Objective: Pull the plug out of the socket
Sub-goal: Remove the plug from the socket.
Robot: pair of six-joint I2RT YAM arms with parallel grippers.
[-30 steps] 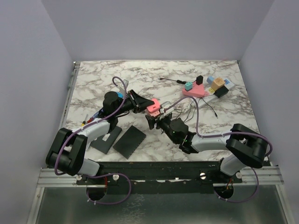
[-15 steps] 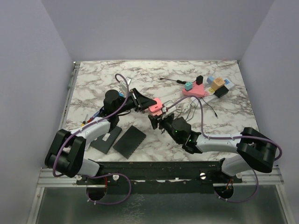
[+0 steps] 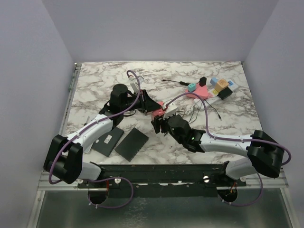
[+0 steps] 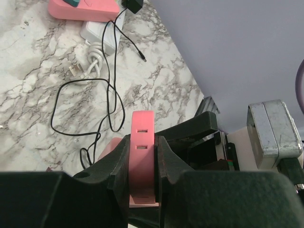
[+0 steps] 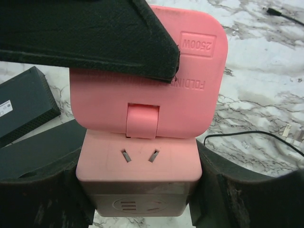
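Left gripper (image 4: 142, 147) clamped tight on a thin pink square plastic adapter plate (image 5: 192, 102) printed 2500W. Left wrist view sees the plate edge-on between the two black fingers. In the right wrist view one left finger (image 5: 85, 33) lies across the plate's flat face.

Right gripper (image 5: 141, 183) closed around a pink plastic cube block (image 5: 140, 161), one finger pressed to each side. Cube face shows two slanted slots. Plate and cube are touching, the plate's hinge tab meeting the cube's top edge, not separated. Both pink parts are held between the two arms over the middle of the white-grey marble tabletop (image 3: 95, 80). The cube is clear of the table.

Near edge, left of the grippers: a flat black rectangular pad (image 3: 133, 144), with a second black pad (image 3: 108, 141) just beside it.

Thin black cable (image 4: 114, 90) loops on the marble beyond the grippers.

Back right: long white rectangular power strip (image 3: 225, 93), lying diagonal, coloured blocks (image 3: 220, 86) sitting on it, well apart from both grippers. Its white cord (image 4: 93, 59) is bundled on the marble near it.

Flat pink base (image 3: 202, 94) lies just beside the strip's left end, carrying a teal cube (image 3: 191, 88) and a black plug (image 3: 203, 80).
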